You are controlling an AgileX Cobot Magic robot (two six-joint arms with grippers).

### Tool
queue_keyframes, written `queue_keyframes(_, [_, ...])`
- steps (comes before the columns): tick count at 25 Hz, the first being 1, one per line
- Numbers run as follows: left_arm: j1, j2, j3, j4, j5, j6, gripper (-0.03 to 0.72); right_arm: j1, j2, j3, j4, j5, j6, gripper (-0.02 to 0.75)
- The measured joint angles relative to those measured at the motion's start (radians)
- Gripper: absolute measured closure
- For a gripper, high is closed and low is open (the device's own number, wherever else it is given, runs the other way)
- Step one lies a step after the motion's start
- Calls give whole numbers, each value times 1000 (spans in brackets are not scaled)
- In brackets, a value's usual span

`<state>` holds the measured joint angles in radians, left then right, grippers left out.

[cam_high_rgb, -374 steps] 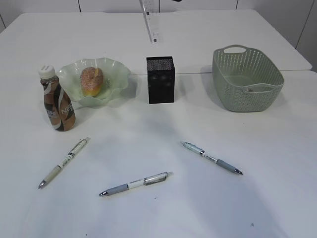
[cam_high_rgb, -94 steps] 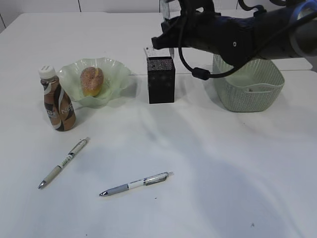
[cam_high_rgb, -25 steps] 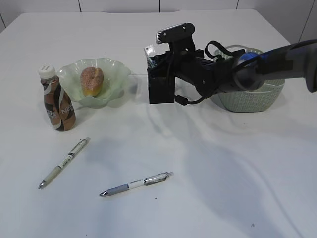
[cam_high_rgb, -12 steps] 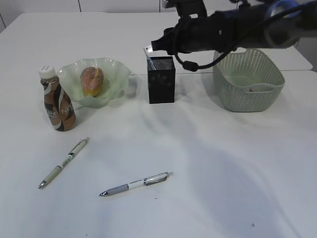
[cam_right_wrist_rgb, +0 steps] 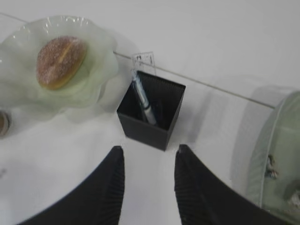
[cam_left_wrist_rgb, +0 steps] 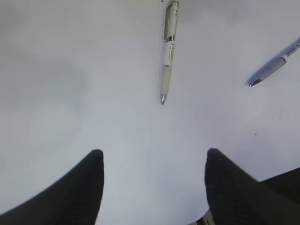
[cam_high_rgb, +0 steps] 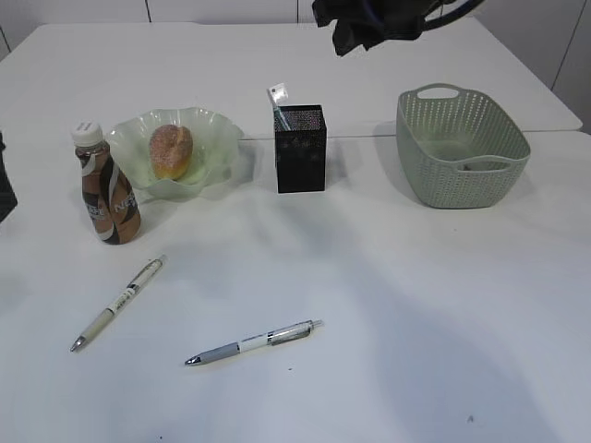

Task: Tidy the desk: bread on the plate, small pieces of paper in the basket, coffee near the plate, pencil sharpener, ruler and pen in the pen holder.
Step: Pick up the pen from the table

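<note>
Two pens on the table: a pale green pen lies left of a grey-grip pen, well apart, nothing between or over them.
Green pen, direction: long axis slants from upper right to lower left in the exterior view, tip toward the near left edge.
Grey-grip pen, direction: nearly level, tip to the left, clip end slightly higher on the right.
Pen holder: the black box stands upright in the middle back, with a third pen and a clear ruler leaning inside.
Plate: the green wavy plate holds the bread, left of the holder.
Coffee: the bottle stands upright just beside the plate's left rim.
Basket: the green basket sits right of the holder, small scraps inside.
Left gripper: jaws apart, empty, above bare table near the green pen's tip.
Right gripper: jaws apart, empty, high above the holder.
Surface: white table, seam across the back.
</note>
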<state>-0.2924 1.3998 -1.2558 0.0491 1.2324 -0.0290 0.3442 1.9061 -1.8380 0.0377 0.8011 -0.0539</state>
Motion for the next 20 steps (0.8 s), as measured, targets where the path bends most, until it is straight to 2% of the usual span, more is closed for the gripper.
queue_keyframes(3, [0,67,-24,-2,0,20,214,0,-7,-58,2,175,0,437])
queue_keyframes(7, [0,148,-33,-21,-10,57,214,0,-9,-88,2,284,0,437])
queue_keyframes(13, [-32,233,-34,-23,-35,166,214,0,-9,-88,3,299,0,437])
queue_keyframes(20, [-63,285,-34,-25,-101,315,214,0,-9,-88,-50,301,0,437])
